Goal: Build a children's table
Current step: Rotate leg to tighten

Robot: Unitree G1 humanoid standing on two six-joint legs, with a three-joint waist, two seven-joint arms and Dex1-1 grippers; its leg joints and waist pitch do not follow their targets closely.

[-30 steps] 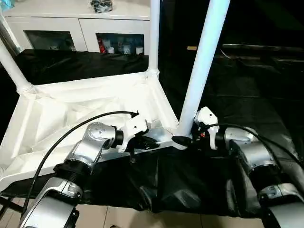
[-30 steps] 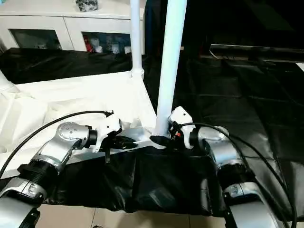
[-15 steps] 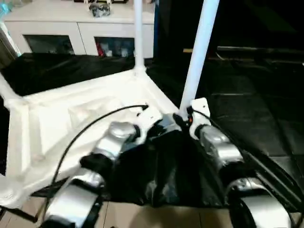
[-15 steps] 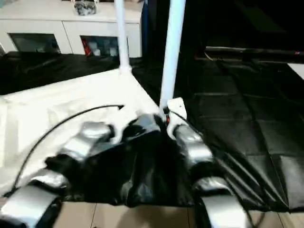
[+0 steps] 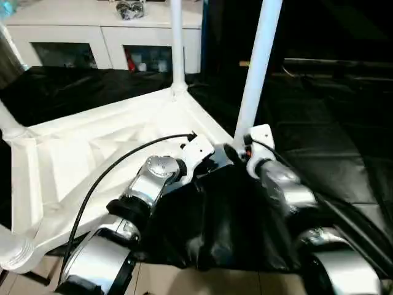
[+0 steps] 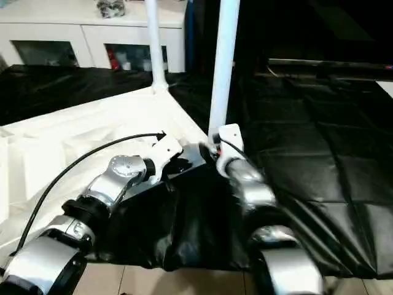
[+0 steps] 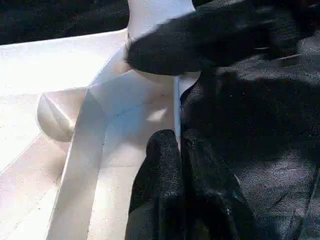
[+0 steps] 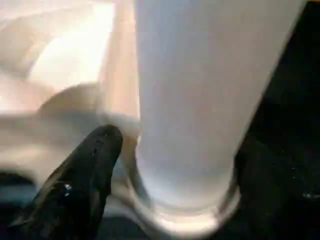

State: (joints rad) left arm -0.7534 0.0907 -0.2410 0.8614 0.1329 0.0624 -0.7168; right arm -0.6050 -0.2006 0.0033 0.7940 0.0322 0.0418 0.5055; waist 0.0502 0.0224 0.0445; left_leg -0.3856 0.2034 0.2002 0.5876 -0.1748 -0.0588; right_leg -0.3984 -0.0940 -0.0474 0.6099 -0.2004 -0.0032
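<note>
At near corner of upturned white ribbed plastic tabletop [image 5: 92,153]: long white tapered tube leg [image 5: 256,67] upright in socket. Left gripper [image 7: 180,150] pinched on tabletop's rim; right gripper [image 8: 165,165] spread around leg base. Risk: half-seated leg tipping on release.

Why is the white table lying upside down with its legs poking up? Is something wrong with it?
Nothing looks broken. The tabletop lies ribbed side up on the black cloth because its legs are being fitted. The near leg stands in its corner socket and leans a little. The far leg stands upright.
</note>
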